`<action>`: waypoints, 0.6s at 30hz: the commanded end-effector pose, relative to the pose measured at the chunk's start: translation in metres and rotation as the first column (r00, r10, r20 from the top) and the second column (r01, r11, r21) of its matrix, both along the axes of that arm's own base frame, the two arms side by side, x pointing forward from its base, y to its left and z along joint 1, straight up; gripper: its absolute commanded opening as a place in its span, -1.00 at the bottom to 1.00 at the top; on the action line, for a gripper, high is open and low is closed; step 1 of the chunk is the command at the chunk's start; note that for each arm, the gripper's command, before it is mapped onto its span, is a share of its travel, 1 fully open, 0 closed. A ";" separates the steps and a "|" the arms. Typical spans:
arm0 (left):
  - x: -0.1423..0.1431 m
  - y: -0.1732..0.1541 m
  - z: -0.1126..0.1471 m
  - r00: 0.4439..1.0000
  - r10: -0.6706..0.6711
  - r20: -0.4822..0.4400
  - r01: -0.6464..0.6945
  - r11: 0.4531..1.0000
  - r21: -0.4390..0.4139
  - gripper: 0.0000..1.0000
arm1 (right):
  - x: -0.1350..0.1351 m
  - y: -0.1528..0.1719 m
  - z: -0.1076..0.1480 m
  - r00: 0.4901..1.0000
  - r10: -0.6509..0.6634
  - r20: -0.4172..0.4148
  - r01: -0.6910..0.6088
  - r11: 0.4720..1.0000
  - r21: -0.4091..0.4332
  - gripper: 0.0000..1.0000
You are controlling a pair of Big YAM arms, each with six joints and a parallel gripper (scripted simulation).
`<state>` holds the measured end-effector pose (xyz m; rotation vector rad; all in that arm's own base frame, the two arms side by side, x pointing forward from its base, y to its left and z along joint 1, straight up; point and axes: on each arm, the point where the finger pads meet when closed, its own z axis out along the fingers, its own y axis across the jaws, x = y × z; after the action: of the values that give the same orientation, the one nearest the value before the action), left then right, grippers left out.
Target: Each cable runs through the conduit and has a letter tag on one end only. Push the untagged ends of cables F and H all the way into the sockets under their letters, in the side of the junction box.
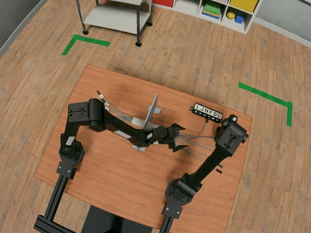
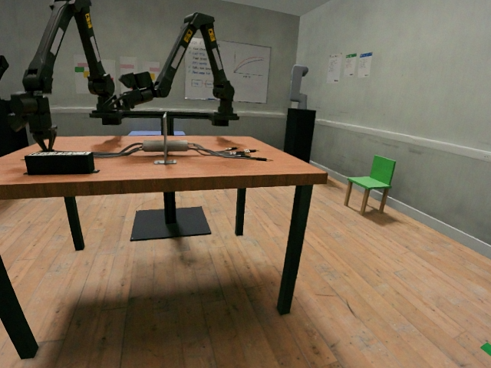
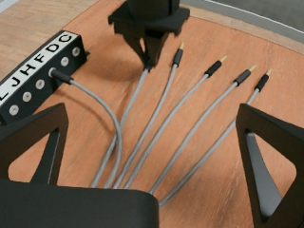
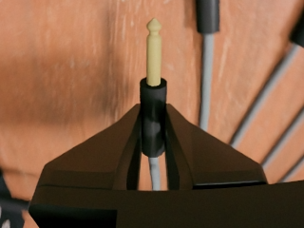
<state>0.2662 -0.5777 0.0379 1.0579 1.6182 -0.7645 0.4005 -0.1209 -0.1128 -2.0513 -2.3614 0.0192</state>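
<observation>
The black junction box point(image 1: 219, 119) point(image 2: 59, 163) point(image 3: 33, 90) carries the letters L J H F D C. One plug point(image 3: 62, 76) sits in the socket under F. My right gripper point(image 2: 47, 150) point(image 3: 151, 64) is shut on the black sleeve of another untagged plug point(image 4: 153, 95), close to the table, its gold tip pointing away from the cable. Several loose plugs point(image 3: 214, 68) point(image 4: 208, 16) lie in a fan beside it. My left gripper point(image 1: 186, 137) point(image 3: 152, 112) is open and empty above the cables by the conduit. Letter tags point(image 1: 101, 96) are too small to read; which cable is held cannot be told.
The grey conduit point(image 1: 137, 122) point(image 2: 174, 146) passes through an upright plate point(image 1: 151, 108) point(image 2: 165, 130) on the wooden table point(image 1: 108, 173). The plugged cable point(image 3: 116, 121) crosses the held cable point(image 3: 135, 87). The right arm stands beside the box's C end in the top view.
</observation>
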 end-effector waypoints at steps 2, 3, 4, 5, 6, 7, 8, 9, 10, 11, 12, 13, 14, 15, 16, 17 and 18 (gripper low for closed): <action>0.008 -0.003 0.003 1.000 0.014 -0.005 -0.014 1.000 -0.017 1.00 | 0.018 -0.004 0.048 0.998 -0.013 0.055 0.013 1.000 -0.016 -0.89; 0.008 -0.003 0.003 1.000 0.014 -0.005 -0.014 1.000 -0.017 1.00 | 0.018 -0.004 0.057 0.998 -0.012 0.055 0.013 1.000 -0.016 -0.89; 0.008 -0.003 0.003 1.000 0.014 -0.005 -0.014 1.000 -0.017 1.00 | 0.017 -0.003 0.066 0.998 -0.012 0.055 0.012 1.000 -0.016 -0.89; 0.008 -0.003 0.003 1.000 0.014 -0.005 -0.014 1.000 -0.017 1.00 | 0.017 -0.003 0.074 0.998 -0.011 0.055 0.012 1.000 -0.016 -0.89; 0.008 -0.003 0.003 1.000 0.014 -0.005 -0.014 1.000 -0.017 1.00 | 0.017 -0.003 0.081 0.998 -0.011 0.055 0.012 1.000 -0.016 -0.89; 0.008 -0.003 0.003 1.000 0.014 -0.005 -0.014 1.000 -0.017 1.00 | 0.017 -0.003 0.085 0.998 -0.010 0.055 0.011 1.000 -0.016 -0.89; 0.008 -0.003 0.003 1.000 0.014 -0.005 -0.014 1.000 -0.017 1.00 | 0.022 -0.001 0.086 0.998 -0.010 0.069 0.011 1.000 -0.019 -0.89; 0.015 -0.001 0.007 1.000 0.026 0.001 -0.026 0.999 -0.031 1.00 | 0.009 0.005 0.069 0.999 -0.018 0.027 0.018 1.000 -0.008 -0.89; 0.016 0.001 0.007 1.000 0.030 0.002 -0.030 0.999 -0.031 1.00 | 0.008 0.009 0.062 0.999 -0.031 0.016 0.031 1.000 -0.005 -0.89; 0.015 0.011 0.001 0.999 0.036 -0.004 -0.036 0.999 -0.019 1.00 | 0.013 0.015 0.058 0.998 -0.049 0.028 0.050 0.999 -0.008 -0.89; 0.018 0.019 0.011 0.999 0.045 0.003 -0.045 0.998 -0.033 1.00 | 0.015 0.026 0.051 0.997 -0.064 0.029 0.065 0.998 -0.008 -0.89; 0.021 0.031 0.014 0.998 0.058 0.004 -0.058 0.998 -0.037 1.00 | 0.018 0.039 0.043 0.997 -0.071 0.030 0.072 0.997 -0.008 -0.89; 0.024 0.042 0.014 0.997 0.071 0.004 -0.070 0.997 -0.037 1.00 | 0.021 0.051 0.036 0.997 -0.072 0.030 0.073 0.997 -0.008 -0.89; 0.026 0.053 0.014 0.997 0.082 0.004 -0.082 0.996 -0.037 1.00 | 0.023 0.062 0.029 0.997 -0.070 0.029 0.070 0.998 -0.008 -0.89; 0.028 0.063 0.014 0.996 0.093 0.004 -0.093 0.995 -0.036 1.00 | 0.035 0.071 0.027 0.997 -0.066 0.047 0.066 0.998 -0.008 -0.89; 0.030 0.072 0.014 0.995 0.103 0.004 -0.103 0.994 -0.036 1.00 | 0.037 0.081 0.021 0.997 -0.061 0.047 0.062 0.998 -0.008 -0.89; 0.030 0.072 0.014 0.995 0.103 0.004 -0.103 0.994 -0.036 1.00 | 0.037 0.081 0.021 0.997 -0.061 0.047 0.062 0.998 -0.008 -0.89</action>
<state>0.2796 -0.5191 0.0249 1.0139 1.6645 -0.7114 0.4218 -0.0607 -0.0776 -2.0917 -2.3705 -0.0095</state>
